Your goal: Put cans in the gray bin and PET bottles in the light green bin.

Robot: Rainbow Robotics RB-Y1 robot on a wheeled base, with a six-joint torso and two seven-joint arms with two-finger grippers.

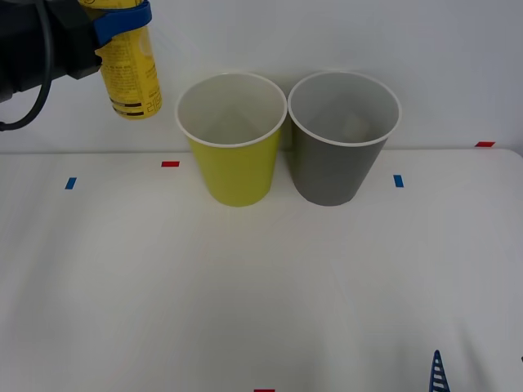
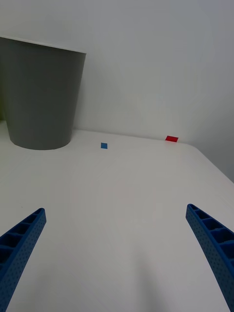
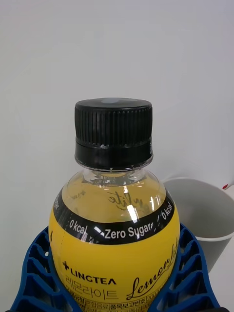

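Observation:
My left gripper (image 1: 122, 24) is raised above the table's far left, shut on the PET bottle (image 1: 132, 73). The bottle has a yellow label and hangs left of the light green bin (image 1: 233, 163). In the left wrist view the bottle (image 3: 114, 234) shows its black cap and clear amber neck above the blue fingers (image 3: 34, 273). The gray bin (image 1: 335, 163) stands upright, touching the green one's right side. My right gripper (image 2: 117, 253) is low over the table's near right, open, with the gray bin (image 2: 41, 97) ahead of it. Cans are out of view.
Small blue and red tape marks (image 1: 398, 180) lie on the white table (image 1: 261, 286), which ends at a pale wall behind the bins. A bin's pale rim (image 3: 204, 214) shows behind the bottle; I cannot tell which bin it is.

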